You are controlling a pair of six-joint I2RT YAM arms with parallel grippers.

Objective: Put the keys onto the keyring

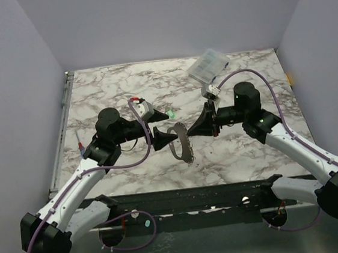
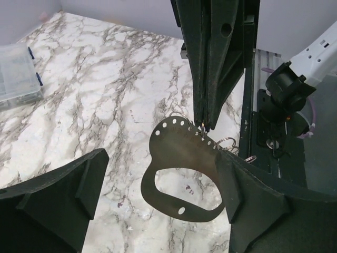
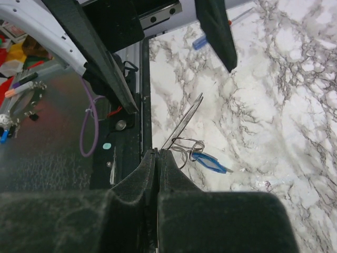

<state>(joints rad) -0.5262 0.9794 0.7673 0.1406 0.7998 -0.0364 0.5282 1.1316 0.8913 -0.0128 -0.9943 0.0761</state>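
The keyring [image 1: 181, 143] is a thin flat silvery band with a row of holes, held in the air between my two grippers. My right gripper [image 1: 191, 131] is shut on its edge; in the right wrist view the jaws [image 3: 158, 154] pinch the band [image 3: 185, 122], which shows edge-on. Small wire rings [image 3: 187, 144] hang from the band and carry the blue key [image 3: 209, 163]. My left gripper [image 1: 161, 134] is open. In the left wrist view the band [image 2: 179, 158] hangs between its fingers [image 2: 253, 200], close to the right one. The green key [image 1: 170, 113] lies on the table behind the grippers.
A clear plastic compartment box [image 1: 209, 66] stands at the back right and also shows in the left wrist view [image 2: 18, 71]. A small blue and red tool [image 1: 83, 149] lies at the table's left edge. The black rail [image 1: 194, 197] runs along the near edge.
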